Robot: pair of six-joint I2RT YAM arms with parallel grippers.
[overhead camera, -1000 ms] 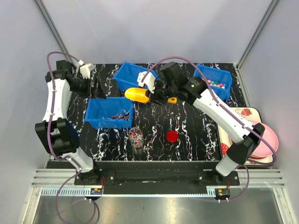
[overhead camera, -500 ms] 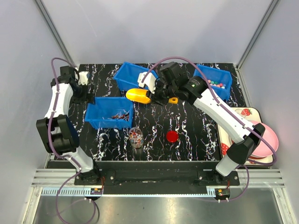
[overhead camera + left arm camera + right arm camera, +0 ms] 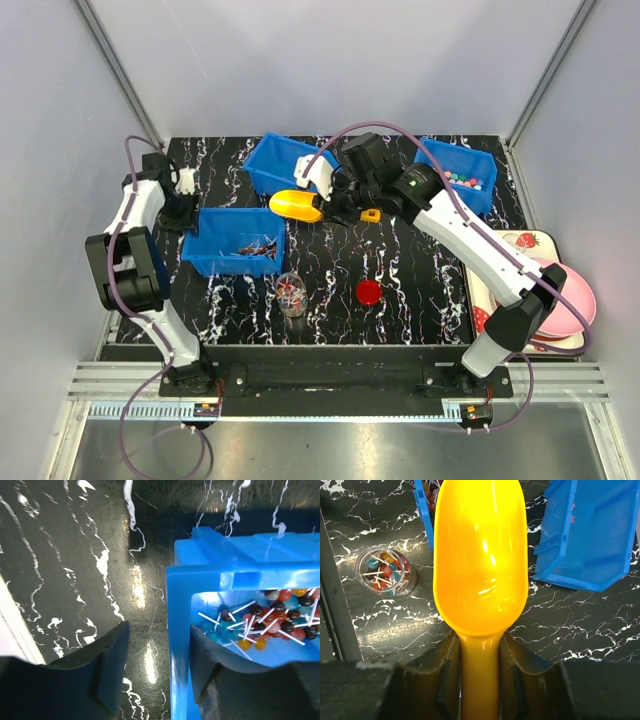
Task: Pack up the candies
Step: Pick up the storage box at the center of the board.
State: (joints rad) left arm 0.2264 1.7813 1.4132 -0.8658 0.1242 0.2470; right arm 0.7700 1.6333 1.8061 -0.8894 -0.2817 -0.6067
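Overall: everything stands on a black marbled table (image 3: 420,300).
Near-left bin (image 3: 240,575): blue and open-topped. A heap of candies (image 3: 280,615) on white sticks lies on its floor, with red, orange, black and teal heads mixed.
Left gripper (image 3: 160,645): the jaws stand apart astride that bin's end wall, one finger (image 3: 107,670) outside over the table and the other inside. A gap shows between the outer finger and the wall, so the wall is not clamped.
Jar (image 3: 385,571): clear and upright with its mouth open, just in front of the near-left bin. The same stick candies fill much of it.
Red lid (image 3: 368,292): flat on the table to the right of the jar, apart from it.
Rear bin (image 3: 590,535): blue. Its floor looks mostly bare, and a few specks by one wall are too small to tell.
Right bin (image 3: 470,152): blue, at the rear right, with small pastel balls (image 3: 462,181) lying inside.
Yellow scoop (image 3: 480,555): the bowl is empty, held above the table between the rear bin and the near-left bin.
Right gripper (image 3: 480,680): closed on the scoop's handle.
Tray (image 3: 510,245): strawberry print, at the right edge, carrying a pink bowl (image 3: 575,300).
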